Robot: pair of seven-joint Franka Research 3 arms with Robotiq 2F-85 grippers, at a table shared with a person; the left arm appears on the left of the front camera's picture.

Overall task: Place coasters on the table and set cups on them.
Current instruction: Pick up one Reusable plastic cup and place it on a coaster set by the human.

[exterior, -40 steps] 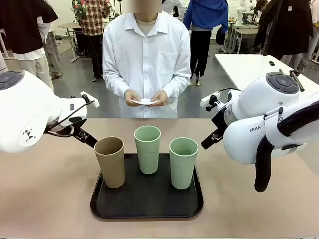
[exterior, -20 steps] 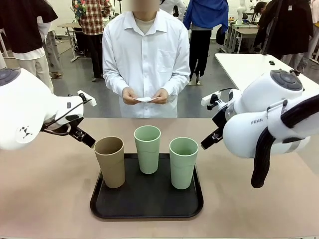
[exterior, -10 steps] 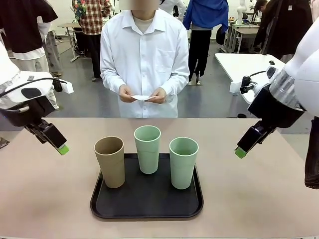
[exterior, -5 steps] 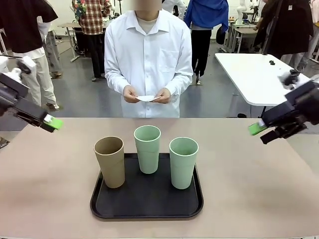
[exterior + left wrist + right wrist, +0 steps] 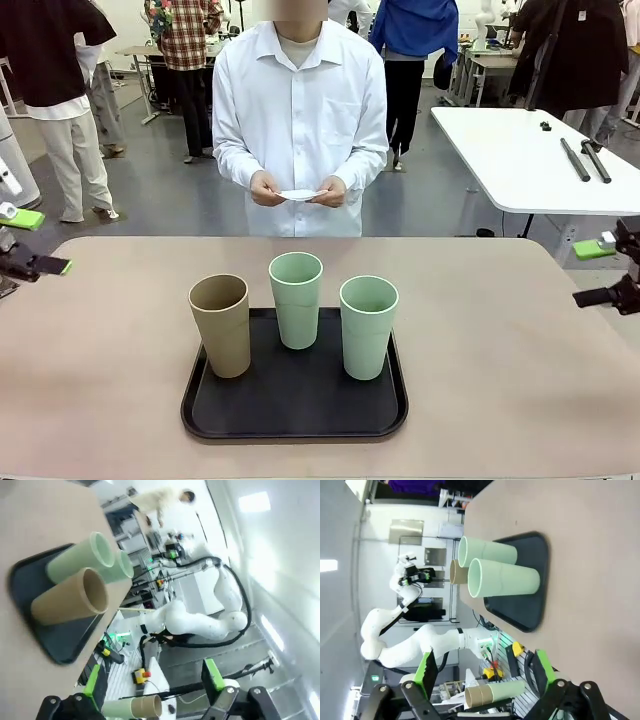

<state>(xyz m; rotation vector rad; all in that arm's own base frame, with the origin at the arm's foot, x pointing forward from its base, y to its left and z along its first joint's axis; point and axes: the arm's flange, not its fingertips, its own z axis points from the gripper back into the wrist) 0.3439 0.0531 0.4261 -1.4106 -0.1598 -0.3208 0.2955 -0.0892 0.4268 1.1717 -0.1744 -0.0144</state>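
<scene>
Three cups stand upright on a black tray (image 5: 295,405) in the middle of the beige table (image 5: 500,350): a tan one (image 5: 221,325) and two mint green ones (image 5: 296,300) (image 5: 368,327). Across the table, a person holds the white coasters (image 5: 297,195) in both hands at waist height. My left gripper (image 5: 30,242) hangs open at the far left edge, well away from the cups. My right gripper (image 5: 603,272) is open at the far right edge. In the left wrist view the tray and cups show off to the upper left, not in front of the open left gripper (image 5: 152,680); the right gripper (image 5: 484,669) faces away from the cups too.
A white table (image 5: 510,150) with dark tools (image 5: 585,160) stands behind on the right. Several people stand farther back. Beige tabletop stretches on both sides of the tray. The other white arm (image 5: 200,625) shows far off in the left wrist view.
Both arms have swung outward from beside the cups to the table's left and right edges. Their grippers stay open. The person still holds the coasters; the cups have not moved.
</scene>
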